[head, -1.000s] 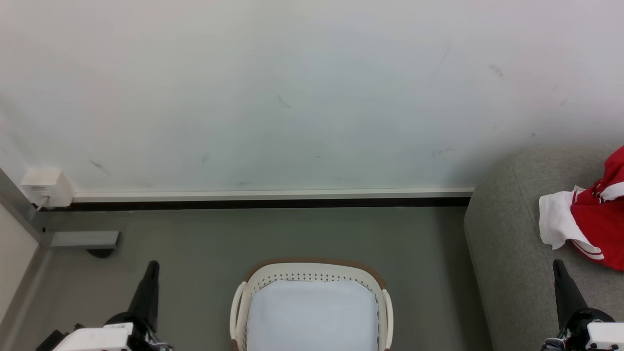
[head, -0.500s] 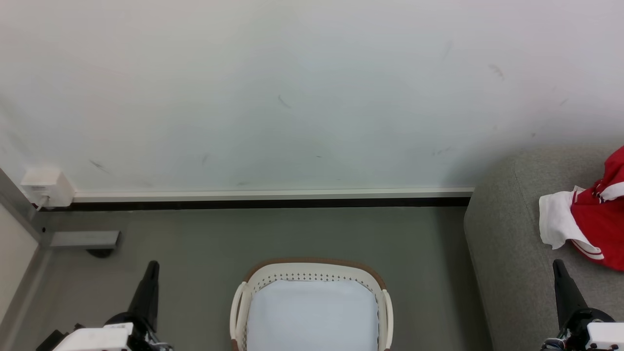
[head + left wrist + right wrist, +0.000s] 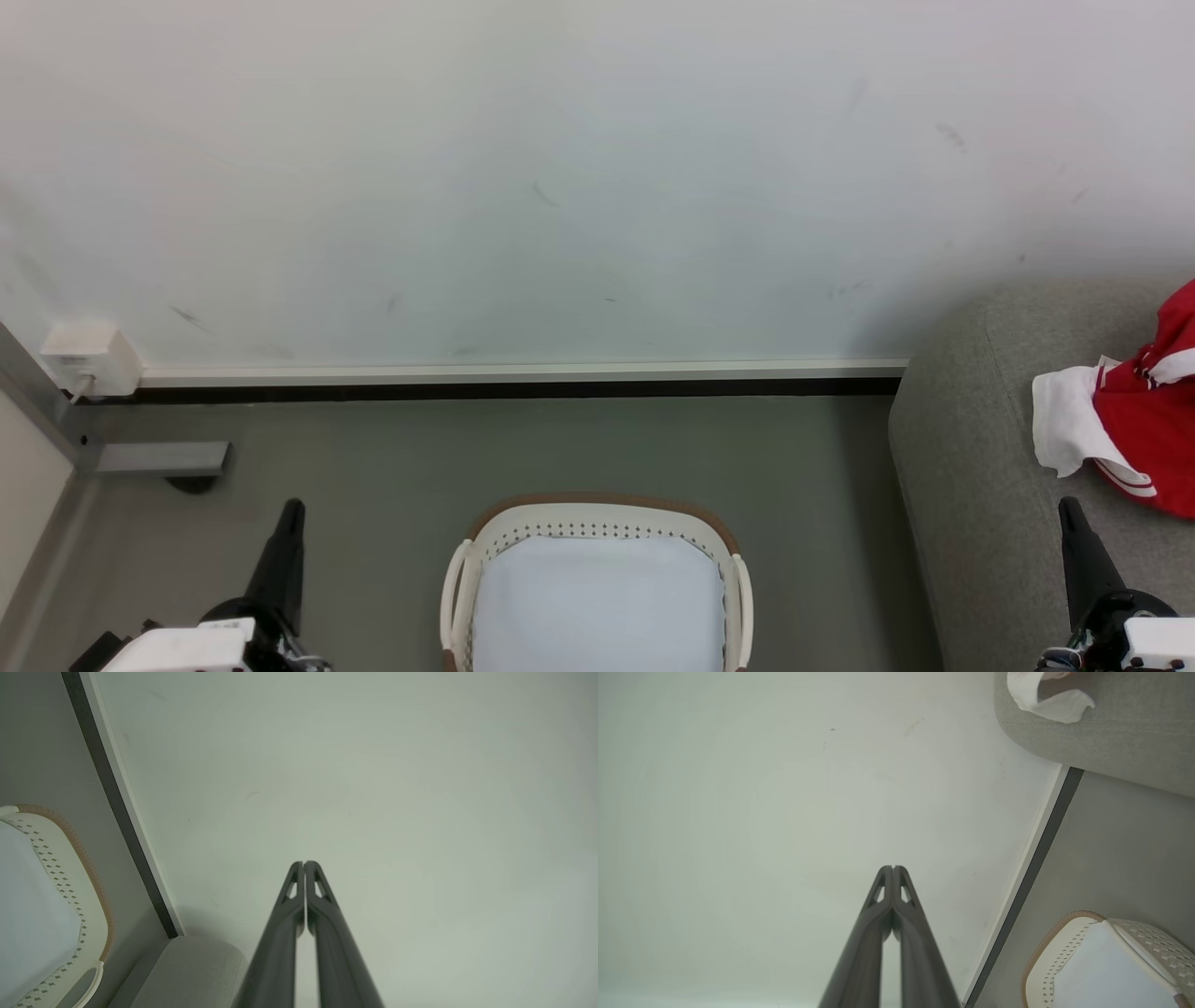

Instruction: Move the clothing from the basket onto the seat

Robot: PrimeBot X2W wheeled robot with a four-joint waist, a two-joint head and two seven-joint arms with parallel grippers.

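**Desk:** Arm pose, please.

**Me:** Both arms low at the near edge of the head view, fingers pointing away toward the wall point(image 3: 560, 187). The left gripper point(image 3: 293, 510) shows over the floor point(image 3: 420, 448), to the left of the basket point(image 3: 597, 519). The right gripper point(image 3: 1070, 506) shows against the seat point(image 3: 962, 467). In each wrist view I see the fingers pressed together at the tips, left gripper point(image 3: 303, 863) and right gripper point(image 3: 893, 868) alike, so both are clenched with nothing between them.

**Desk:** Change against the earlier frames?

**Me:** None that I can find. Grippers, basket and clothing point(image 3: 1144, 429) sit where they sat a second ago, and the head view has not shifted.

**Desk:** Where is the clothing?

**Me:** On the seat at the far right, red with a white panel hanging toward the left. It lies beyond the right gripper and apart from it. The right wrist view catches a white fold of it point(image 3: 1045, 700) on the seat point(image 3: 1125, 732).

**Desk:** Surroundings, obstructions?

**Me:** The basket stands on the floor between the two grippers, its pale lining point(image 3: 597, 597) showing, well apart from the clothing. A skirting board point(image 3: 523, 373) runs along the foot of the wall and a white box point(image 3: 91, 357) sits at the far left.
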